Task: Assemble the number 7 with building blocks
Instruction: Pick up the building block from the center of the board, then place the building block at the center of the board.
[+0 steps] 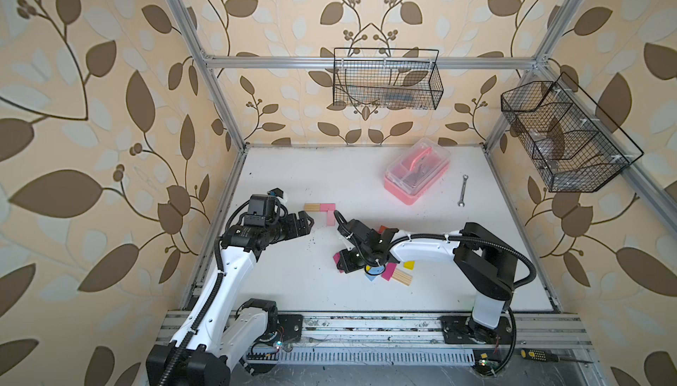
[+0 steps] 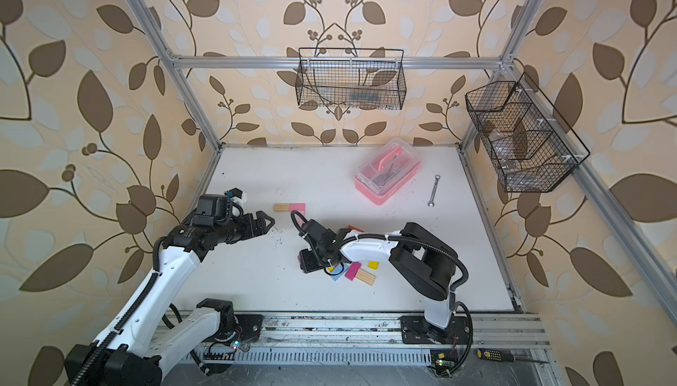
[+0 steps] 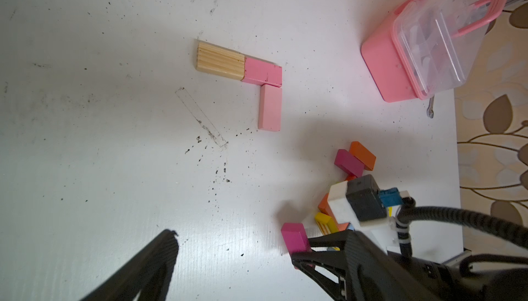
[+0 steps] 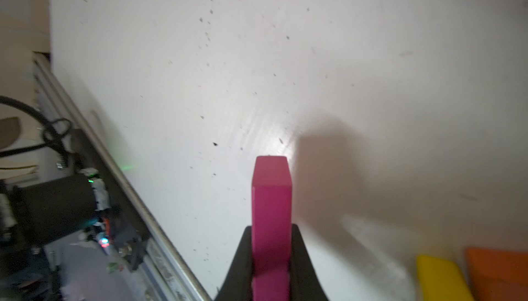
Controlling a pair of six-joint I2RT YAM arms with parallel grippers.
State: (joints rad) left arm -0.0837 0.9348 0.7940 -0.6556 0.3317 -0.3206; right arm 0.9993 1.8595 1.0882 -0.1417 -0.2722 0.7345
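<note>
A plain wood block (image 1: 312, 207) and a pink block (image 1: 327, 206) lie end to end as a bar, with a paler pink block (image 3: 270, 111) lying lengthwise below the pink end. My right gripper (image 4: 271, 245) is shut on a magenta block (image 4: 271, 199) that sticks out past its fingertips, low over the table beside the loose pile. That pile holds a magenta block (image 1: 388, 272), a wood block (image 1: 401, 278), a yellow block (image 1: 409, 265) and an orange block (image 3: 363, 155). My left gripper (image 3: 233, 245) is open over bare table, left of the bar.
A pink clear-lidded box (image 1: 415, 171) stands at the back right, with a small wrench (image 1: 462, 190) beside it. Two wire baskets (image 1: 386, 80) (image 1: 560, 138) hang on the frame. A screwdriver (image 1: 538, 356) lies on the front rail.
</note>
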